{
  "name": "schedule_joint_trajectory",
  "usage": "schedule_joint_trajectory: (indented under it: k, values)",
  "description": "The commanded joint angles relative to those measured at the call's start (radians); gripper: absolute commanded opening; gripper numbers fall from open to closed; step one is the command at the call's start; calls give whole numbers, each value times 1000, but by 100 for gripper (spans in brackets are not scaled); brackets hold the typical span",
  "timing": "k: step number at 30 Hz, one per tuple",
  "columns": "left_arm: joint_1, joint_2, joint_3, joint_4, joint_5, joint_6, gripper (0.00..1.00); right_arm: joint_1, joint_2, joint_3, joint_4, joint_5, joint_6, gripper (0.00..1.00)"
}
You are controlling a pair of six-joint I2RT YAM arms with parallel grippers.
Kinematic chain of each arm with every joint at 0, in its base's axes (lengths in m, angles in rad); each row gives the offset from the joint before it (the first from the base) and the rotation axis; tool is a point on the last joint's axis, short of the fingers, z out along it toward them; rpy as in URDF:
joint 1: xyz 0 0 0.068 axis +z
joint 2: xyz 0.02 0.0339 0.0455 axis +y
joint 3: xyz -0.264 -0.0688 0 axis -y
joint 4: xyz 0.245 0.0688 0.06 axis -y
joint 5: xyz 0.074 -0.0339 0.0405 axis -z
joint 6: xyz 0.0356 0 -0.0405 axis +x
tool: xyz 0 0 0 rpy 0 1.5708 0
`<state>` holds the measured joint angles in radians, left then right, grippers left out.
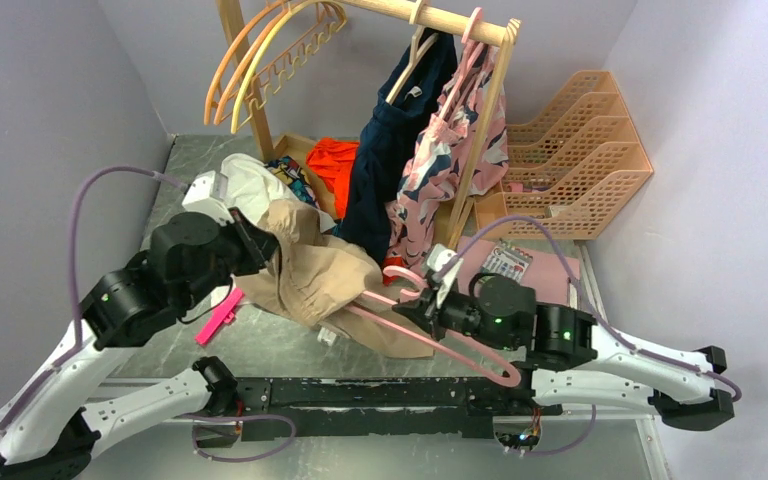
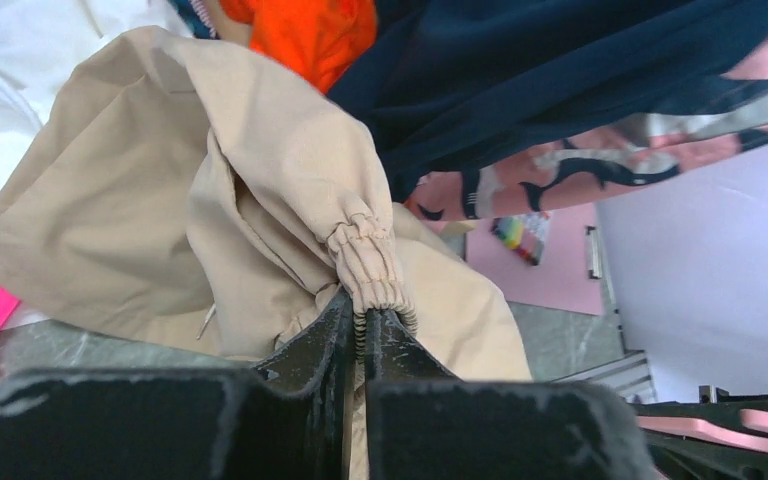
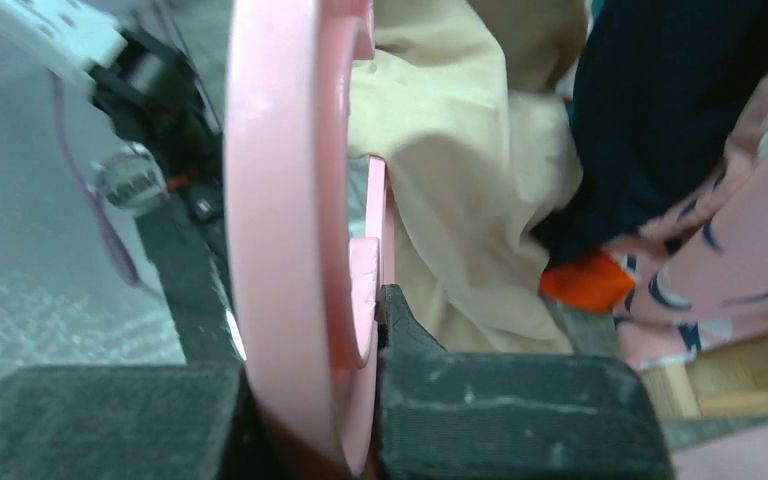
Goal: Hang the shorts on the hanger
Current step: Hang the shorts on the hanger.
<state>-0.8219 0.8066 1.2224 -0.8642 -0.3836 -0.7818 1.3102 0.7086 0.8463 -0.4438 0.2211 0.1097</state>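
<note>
Mia: Pale purple walls stand round a grey stone-look desk (image 1: 270,345). What hangs at the far edge?

Ben: A wooden clothes rack (image 1: 460,22). An orange hanger (image 1: 222,75) and a yellow hanger (image 1: 252,78) sit on its left end. A navy blue garment (image 1: 385,160) and a pink, navy and white patterned garment (image 1: 452,160) hang on its right end.

Mia: And in the far right corner?

Ben: Peach plastic trays (image 1: 580,160), stacked like steps.

Mia: Where are the big tan cloth shorts (image 1: 320,275)?

Ben: In the middle of the desk, a bit to the left. They are all bunched up. The top part is lifted and the bottom part lies on the desk.

Mia: Who holds them?

Ben: The left pincer (image 2: 360,322). It is squeezed tight on the crinkly stretchy waistband, with only cloth between its two fingers.

Mia: And the wide pink plastic hanger (image 1: 480,362)?

Ben: It is by the middle of the near edge, just right of the shorts. The right pincer (image 3: 355,340) is closed on it, and pink plastic fills the gap between the fingers. The hanger is tilted. Its left end touches the shorts. I cannot tell if it goes inside the cloth.

Mia: Anything toward the left edge?

Ben: A bright pink flat thing (image 1: 218,318) lies on the desk just beside the shorts. White cloth (image 1: 245,180) is behind them.
</note>
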Motion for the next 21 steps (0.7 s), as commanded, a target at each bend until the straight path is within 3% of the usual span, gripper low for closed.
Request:
schedule_joint_trajectory:
  k: [1,7,10,15,19,21]
  values:
    - [-4,-11,68,-43,40,17,7,1,-53,78,142,-80,-51,0]
    - [-3,-13,161,-49,65,34,7,1,-124,85,311,1,-45,0]
    - [-3,-5,180,-55,78,34,7,1,-163,72,346,178,3,0]
    - [-3,-10,48,-40,52,2,7,1,-108,105,41,550,211,0]
    - [-3,16,-108,26,48,-28,7,1,-34,86,-255,610,468,0]
    - [-3,55,-155,58,47,-29,7,1,-10,76,-312,593,520,0]
